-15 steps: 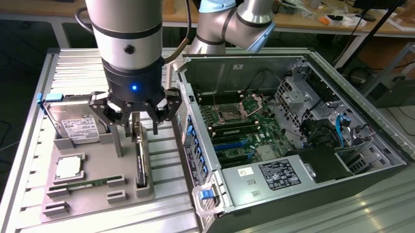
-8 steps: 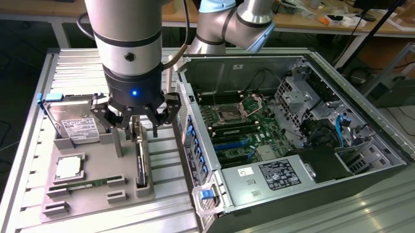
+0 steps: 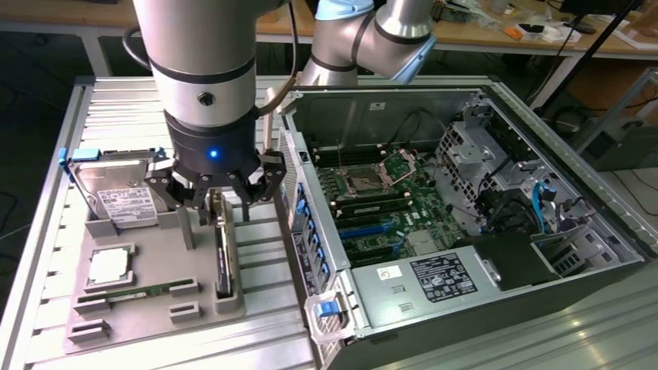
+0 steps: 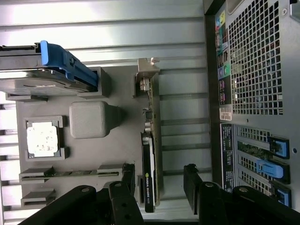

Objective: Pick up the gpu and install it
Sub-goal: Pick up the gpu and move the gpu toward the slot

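Reckoning by the exterior view's clock face, centred on the tray:

1. Case (image 3: pixel 411 116): lay at 3 o'clock, on its side with the panel off. The board (image 3: pixel 381 200) faced upward, evidently so that slots could be reached from above.
2. Table (image 3: pixel 123 100): slatted metal, carrying case and tray side by side.
3. Arm (image 3: pixel 200 54): came down from 12 o'clock, wrist pointing straight down over the tray's 3 o'clock edge.
4. Tray (image 3: pixel 154 254): grey fixture with a shaped seat for each part, judged to keep every part at a known position.
5. Drive (image 3: pixel 119 193): propped in its seat at 11 o'clock.
6. Gpu (image 3: pixel 223 254): stood on its long edge in a slot along the tray's 3 o'clock side, near the case. Both flat faces were left free, which suits a pinch across its thickness. It had not been lifted.
7. Gripper (image 3: pixel 218 202): directly over the gpu's 12 o'clock end. Jaws were apart, and in the wrist view the fingers (image 4: pixel 128 178) flanked the card, one on each side, with clearance showing.
8. Stick (image 3: pixel 134 293): stood on its long edge at 7 o'clock.
9. Cpu (image 3: pixel 108 266): seated at 9 o'clock
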`<state>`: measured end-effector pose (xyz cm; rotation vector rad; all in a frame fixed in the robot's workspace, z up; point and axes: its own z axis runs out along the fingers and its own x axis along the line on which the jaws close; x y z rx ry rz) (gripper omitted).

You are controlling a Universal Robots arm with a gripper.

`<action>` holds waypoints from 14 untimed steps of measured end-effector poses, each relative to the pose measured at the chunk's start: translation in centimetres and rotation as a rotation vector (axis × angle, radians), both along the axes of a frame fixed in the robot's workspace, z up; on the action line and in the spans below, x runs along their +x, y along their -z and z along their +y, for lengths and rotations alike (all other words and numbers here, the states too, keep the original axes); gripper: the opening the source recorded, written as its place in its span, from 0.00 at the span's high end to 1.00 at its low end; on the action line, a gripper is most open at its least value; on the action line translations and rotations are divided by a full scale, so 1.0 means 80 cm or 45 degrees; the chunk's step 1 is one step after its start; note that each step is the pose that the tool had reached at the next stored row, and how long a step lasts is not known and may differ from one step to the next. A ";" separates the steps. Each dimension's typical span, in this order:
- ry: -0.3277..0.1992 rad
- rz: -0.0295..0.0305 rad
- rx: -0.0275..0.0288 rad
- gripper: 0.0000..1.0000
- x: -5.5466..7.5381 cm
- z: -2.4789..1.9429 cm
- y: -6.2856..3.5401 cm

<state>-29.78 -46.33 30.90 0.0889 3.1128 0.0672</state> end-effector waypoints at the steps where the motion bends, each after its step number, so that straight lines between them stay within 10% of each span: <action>1: 0.000 0.0001 -0.0001 0.46 0.000 0.0000 0.002; 14: 0.000 0.0001 -0.0001 0.46 -0.002 0.0000 0.010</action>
